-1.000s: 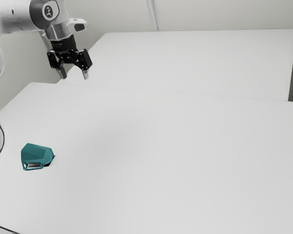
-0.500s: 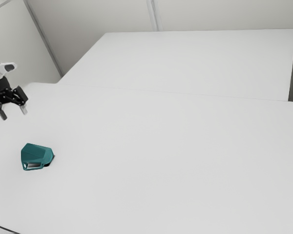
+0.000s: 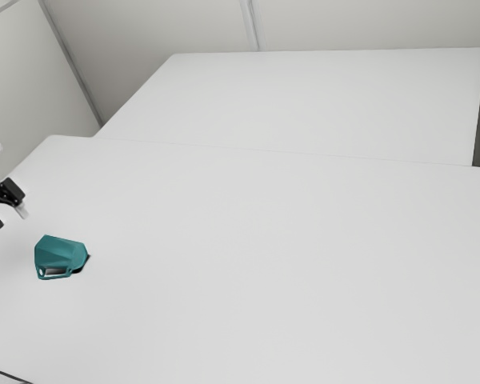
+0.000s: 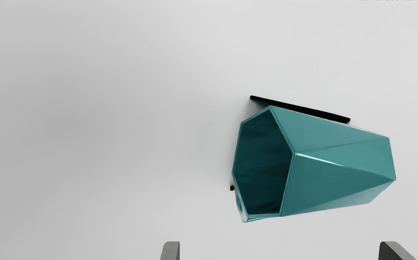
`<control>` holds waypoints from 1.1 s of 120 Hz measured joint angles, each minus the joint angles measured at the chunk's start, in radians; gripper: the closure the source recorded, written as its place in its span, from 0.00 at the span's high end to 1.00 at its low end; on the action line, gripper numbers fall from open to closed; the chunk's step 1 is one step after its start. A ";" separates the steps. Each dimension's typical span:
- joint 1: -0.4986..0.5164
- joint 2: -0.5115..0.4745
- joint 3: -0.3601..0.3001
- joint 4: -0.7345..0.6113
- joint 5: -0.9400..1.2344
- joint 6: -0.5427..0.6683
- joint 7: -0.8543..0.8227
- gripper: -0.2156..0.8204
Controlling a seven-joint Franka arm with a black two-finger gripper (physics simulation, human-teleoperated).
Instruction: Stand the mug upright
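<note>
At the exterior view's left edge my gripper (image 3: 10, 220) hangs above the white table, its fingers apart. The teal faceted mug (image 3: 60, 254) lies on its side just beyond it, toward the exterior view's right and lower down, with its handle facing that view's bottom. From the wrist, the open gripper (image 4: 279, 251) has nothing between its fingertips, and the mug (image 4: 339, 159) lies ahead of them. Its dark open mouth is visible there, while most of the handle is hidden by the body.
The white table (image 3: 288, 264) stretches toward the exterior view's right. Behind it rises a white panel (image 3: 304, 104). A thin black strip (image 4: 303, 109) lies along one side of the mug.
My gripper has moved down and toward the exterior view's left edge, coming lower and nearer the mug's height. The mug has stayed where it was.
</note>
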 joint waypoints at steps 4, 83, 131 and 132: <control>0.009 0.015 0.001 0.013 -0.012 0.002 0.023 0.79; 0.080 0.094 0.023 0.039 -0.215 -0.077 0.346 0.79; 0.099 0.118 0.046 -0.013 -0.240 -0.112 0.428 0.79; 0.099 0.120 0.046 -0.013 -0.240 -0.112 0.429 0.79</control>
